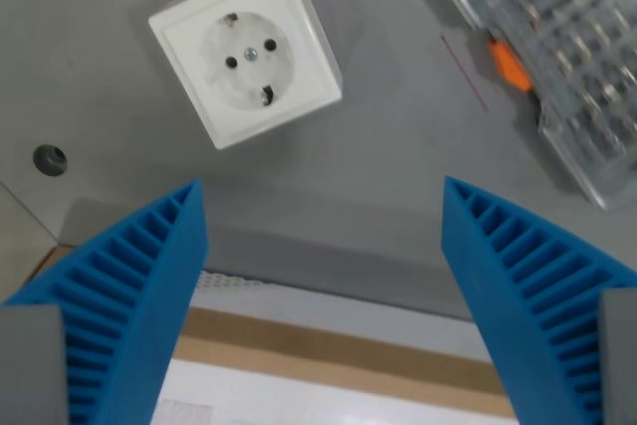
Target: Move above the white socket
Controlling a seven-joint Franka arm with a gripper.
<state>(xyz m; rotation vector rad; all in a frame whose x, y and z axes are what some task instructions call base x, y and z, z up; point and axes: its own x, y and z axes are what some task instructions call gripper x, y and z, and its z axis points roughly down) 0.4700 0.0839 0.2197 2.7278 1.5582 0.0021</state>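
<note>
Hovering w/ ribbed blue fingers [149, 286] spread wide apart, gripper [323, 196] sits below the square glossy white socket [247, 49] at upper left on matte grey surface [378, 146], clear plastic case [557, 37] upper right.

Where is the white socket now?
The white socket lies in the wrist view's upper left on the grey surface, left of the clear plastic case.

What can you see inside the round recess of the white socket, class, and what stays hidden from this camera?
Inside the white socket recess: two dark pin holes, a central screw, and dark earth clips at the upper and lower rim. Whatever lies within the holes or beneath the socket is covered. The open gripper blocks none of it.
</note>
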